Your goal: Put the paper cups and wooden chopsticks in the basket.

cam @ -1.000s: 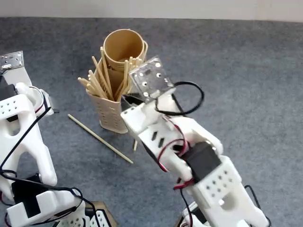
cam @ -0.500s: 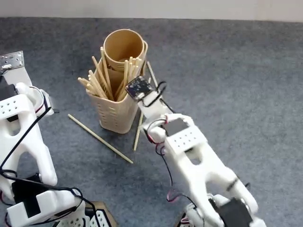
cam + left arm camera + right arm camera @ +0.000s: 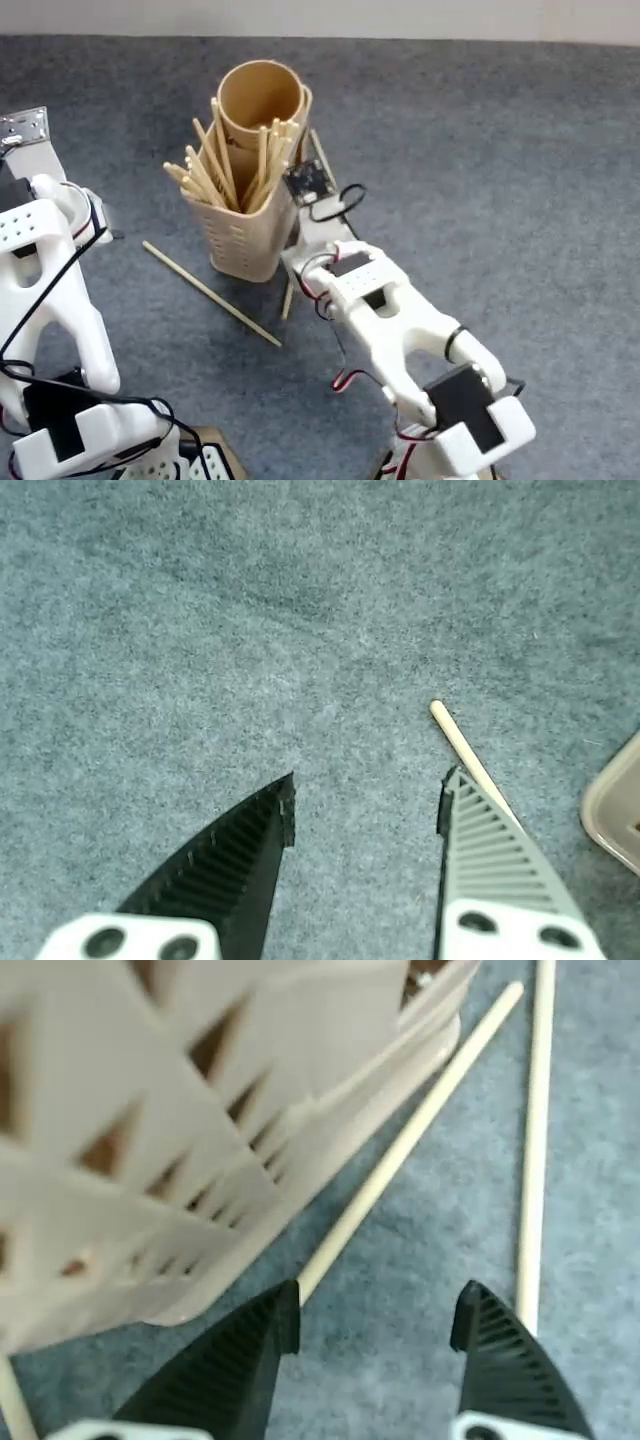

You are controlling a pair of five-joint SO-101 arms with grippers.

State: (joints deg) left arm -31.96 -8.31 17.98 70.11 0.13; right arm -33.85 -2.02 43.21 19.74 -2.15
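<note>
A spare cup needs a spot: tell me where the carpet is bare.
Bare: the carpet right of the right arm, and the strip behind the basket. Crowded: the basket's foot, with loose chopsticks and the right pincer.

The left gripper point(image 3: 368, 780) hangs over grey carpet point(image 3: 200, 610) with its jaws spread apart. One wooden chopstick point(image 3: 462, 745) lies flat on the carpet, passing behind the grey finger point(image 3: 495, 850). A beige basket point(image 3: 615, 805) corner sits near that finger.
</note>
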